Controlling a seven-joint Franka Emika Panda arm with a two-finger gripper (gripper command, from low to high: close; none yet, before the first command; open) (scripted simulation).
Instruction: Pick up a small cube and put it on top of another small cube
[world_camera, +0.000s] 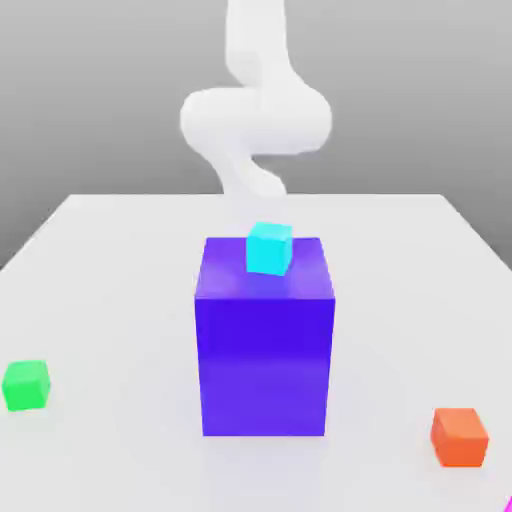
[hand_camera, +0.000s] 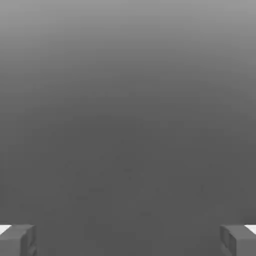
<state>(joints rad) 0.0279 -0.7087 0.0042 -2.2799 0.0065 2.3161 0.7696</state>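
A big blue-violet block (world_camera: 264, 340) stands upright near the middle of the white table (world_camera: 110, 270), and serves here as the landmark for everything else. On its top face, near the middle from front to back and about midway across, sits a small cyan cube (world_camera: 269, 248), resting flat on the block and turned slightly against its edges. Behind the block, beyond its far side, the white robot arm (world_camera: 256, 125) rises and bends above the table, blurred and pale against the grey backdrop. To the exterior view's left of the block, well apart from it and about level with it, a small green cube (world_camera: 25, 385) lies on the table. To the exterior view's right of the block, also well apart and toward the front, lies a small orange cube (world_camera: 460, 437). Further to that side, at the front corner of the exterior view, a thin sliver of the small magenta cube (world_camera: 509, 503) just shows, well away from the block. In the hand view the gripper (hand_camera: 128, 240) has its two grey fingertips (hand_camera: 17, 240) standing wide apart, with nothing held between them.
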